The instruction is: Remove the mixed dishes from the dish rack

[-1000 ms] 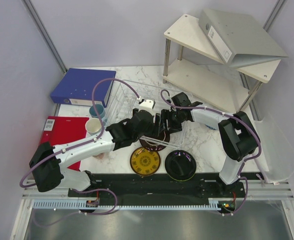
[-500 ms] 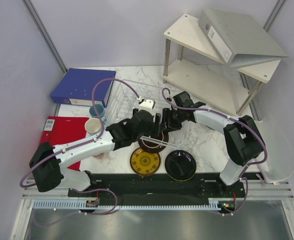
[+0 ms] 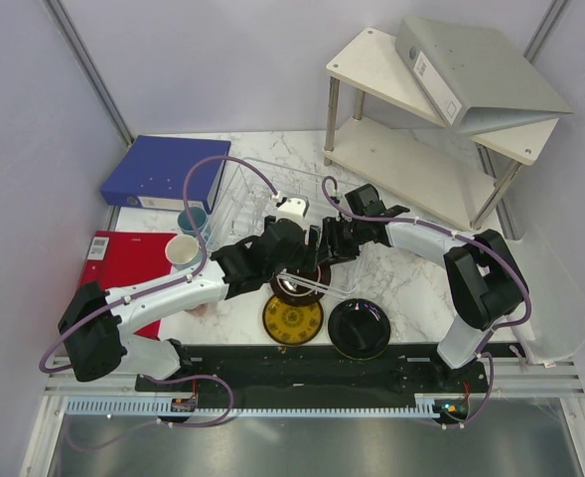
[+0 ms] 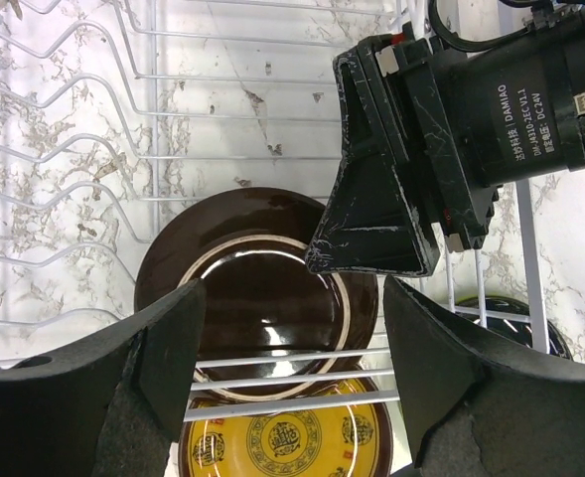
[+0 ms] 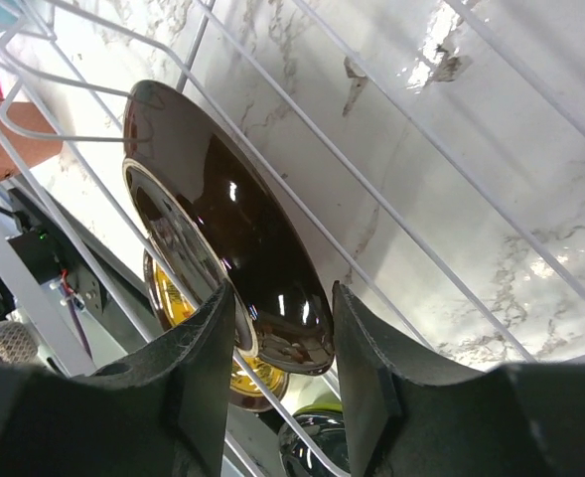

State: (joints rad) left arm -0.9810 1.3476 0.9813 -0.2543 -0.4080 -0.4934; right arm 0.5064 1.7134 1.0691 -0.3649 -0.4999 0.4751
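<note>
At the near end of the dish rack (image 4: 154,149), dark plate (image 4: 262,298) sat inside — right gripper (image 5: 284,298) jaws seemingly clamped on its rim; left gripper (image 4: 294,290) hung above, jaws apart.

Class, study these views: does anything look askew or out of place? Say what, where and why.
The grey ring binder lies crooked atop the white two-tier shelf, one corner seemingly jutting past its edge.

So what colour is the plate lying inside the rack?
Glossy dark brown plate with a cream ring; left wrist view shows it best.
</note>
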